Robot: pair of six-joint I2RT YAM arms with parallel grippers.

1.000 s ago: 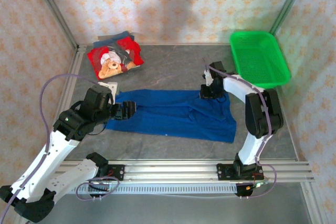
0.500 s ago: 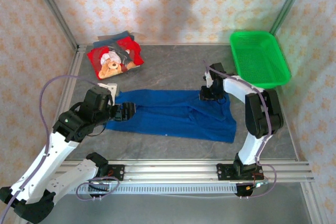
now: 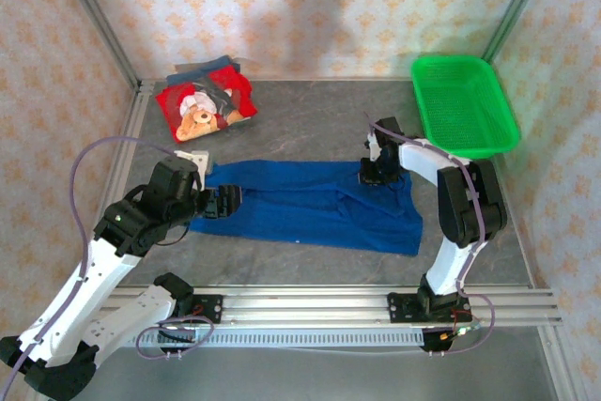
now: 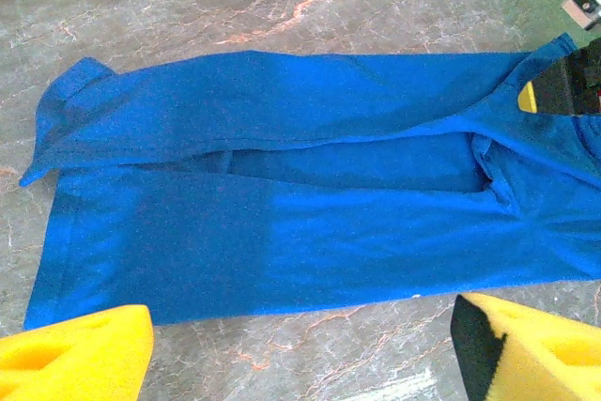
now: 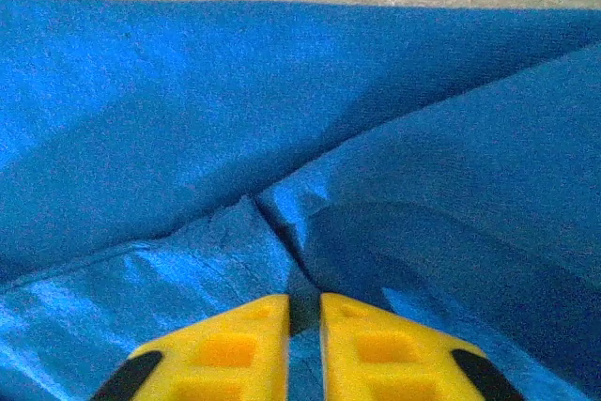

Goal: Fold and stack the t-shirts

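Right gripper [image 5: 303, 305] shifted, pinching blue t-shirt [image 3: 310, 204], left gripper [image 3: 225, 200] wide open, green basket [image 3: 465, 105] nearby

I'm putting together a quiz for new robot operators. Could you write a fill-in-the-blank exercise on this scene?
1. The right gripper pinches a fold of the spread t-shirt, whose colour is ____.
2. The left gripper, over that shirt's other end, has its jaws ____.
3. The basket in the far right corner is ____.
4. The red t-shirt on the far-left pile shows a printed teddy ____.

Missing words: blue; open; green; bear.
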